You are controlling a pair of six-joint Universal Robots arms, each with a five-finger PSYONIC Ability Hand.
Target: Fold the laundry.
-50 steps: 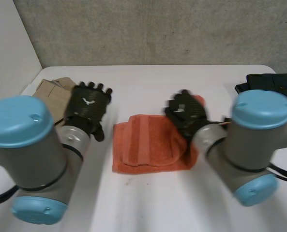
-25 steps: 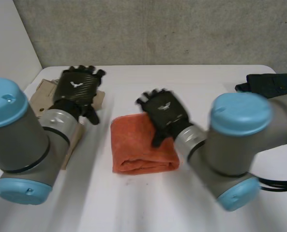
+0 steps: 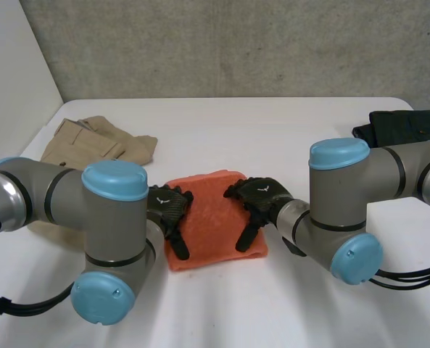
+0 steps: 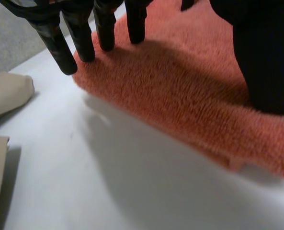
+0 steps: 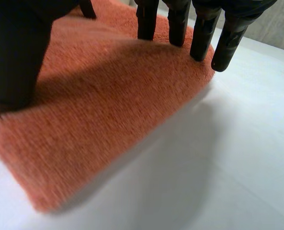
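A folded orange towel (image 3: 213,217) lies in the middle of the white worktop (image 3: 273,130). The left hand (image 3: 167,208) presses its left edge and the right hand (image 3: 259,199) its right edge, both with fingers straight and spread.

I see a plain orange terry towel (image 3: 211,209) mid-frame on the white tabletop (image 3: 273,130), a beige fabric garment (image 3: 98,141) upper left, a dark navy cloth (image 3: 407,125) upper right.
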